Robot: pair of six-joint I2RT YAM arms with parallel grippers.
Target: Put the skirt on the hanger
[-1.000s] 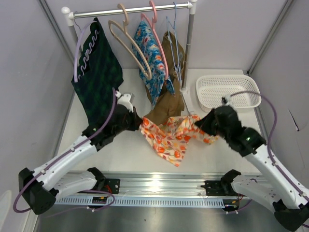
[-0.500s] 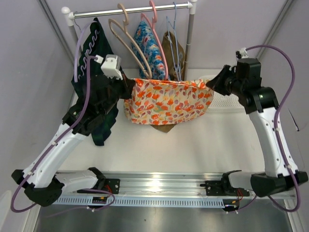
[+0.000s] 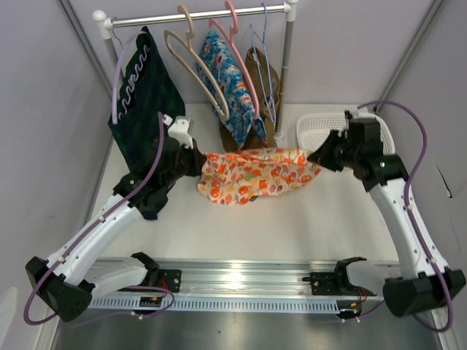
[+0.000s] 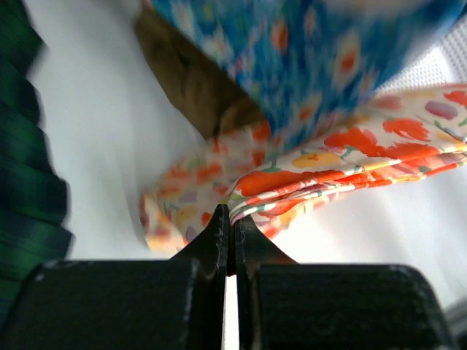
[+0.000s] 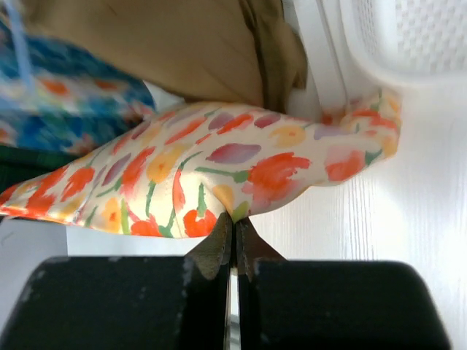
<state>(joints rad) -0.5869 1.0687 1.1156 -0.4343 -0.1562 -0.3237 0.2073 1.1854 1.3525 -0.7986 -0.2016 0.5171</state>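
Clamping skirt (image 3: 255,175) ends, left end effector (image 4: 232,219), right end effector (image 5: 233,219), rail (image 3: 197,16) seen only from above

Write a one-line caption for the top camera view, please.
Left gripper and right gripper hold the floral skirt stretched between them, in front of the clothes rail.

surface: white table (image 3: 321,219) | on it I see: white mesh basket (image 3: 317,135) far right, rack post (image 3: 286,73) just left of it | skirt (image 3: 255,175) hem sagging, contact unclear to me
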